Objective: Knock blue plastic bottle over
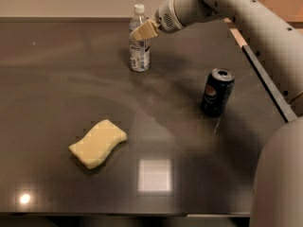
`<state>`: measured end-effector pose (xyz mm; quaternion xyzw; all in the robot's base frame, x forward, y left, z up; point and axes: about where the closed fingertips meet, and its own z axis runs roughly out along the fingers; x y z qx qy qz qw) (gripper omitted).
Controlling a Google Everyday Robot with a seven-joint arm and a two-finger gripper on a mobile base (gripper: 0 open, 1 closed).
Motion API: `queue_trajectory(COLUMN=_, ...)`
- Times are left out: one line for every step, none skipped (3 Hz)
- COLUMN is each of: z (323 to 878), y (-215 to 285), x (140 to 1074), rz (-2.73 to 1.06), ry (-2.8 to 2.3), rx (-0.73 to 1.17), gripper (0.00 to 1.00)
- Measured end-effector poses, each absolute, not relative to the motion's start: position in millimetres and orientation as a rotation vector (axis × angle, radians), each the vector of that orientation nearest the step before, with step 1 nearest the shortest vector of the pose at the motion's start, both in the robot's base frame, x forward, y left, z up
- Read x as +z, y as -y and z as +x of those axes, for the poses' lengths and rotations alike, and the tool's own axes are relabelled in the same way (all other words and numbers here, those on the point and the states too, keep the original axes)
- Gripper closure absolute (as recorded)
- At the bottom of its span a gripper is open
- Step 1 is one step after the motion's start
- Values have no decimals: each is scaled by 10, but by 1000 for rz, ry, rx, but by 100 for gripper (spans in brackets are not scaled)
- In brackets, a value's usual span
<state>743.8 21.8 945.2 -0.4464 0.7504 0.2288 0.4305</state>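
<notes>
Dark glossy table (57, 79) fills most of the view, with ceiling-light reflections near the front edge. The grey robot arm (246, 13) comes in from the right side and reaches across the far right part of the table toward the back. A yellow sponge (98, 144) lies flat front-left, well apart from everything else. A dark blue soda can (218, 92) stands upright mid-right, opened top (not the target, ignore). The blue plastic bottle (139, 56) stands upright near the far edge, centre-left: white cap on, label facing the camera, base flat on the table. The gripper (137, 32) sits at the bottle's upper part, just below the cap, its beige tip overlapping the bottle from the right side. It looks to be touching or just beside it, and contact is not certain from this angle. Cannot tell whether the claw is spread or pressed together; it reads as one beige wedge. Progress: the approach looks done, with the gripper at bottle height. The knock itself is not done, as the bottle shows no tilt. What comes next is to close on the bottle.
</notes>
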Motion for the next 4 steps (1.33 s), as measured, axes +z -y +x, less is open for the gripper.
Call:
queue_trajectory(z=7391, y=-240, x=9470, rz=-1123, ry=-1867, rx=573, gripper=64)
queue_trajectory(z=7296, y=-207, x=9514, rz=-1141, ry=-1871, rx=555, gripper=88)
queue_trajectory(z=7150, y=-90, x=9591, rz=-1163, ry=-1891, rx=520, gripper=100)
queue_trajectory(z=6926, y=190, x=9730, rz=-1204, ry=-1947, rx=442, gripper=100)
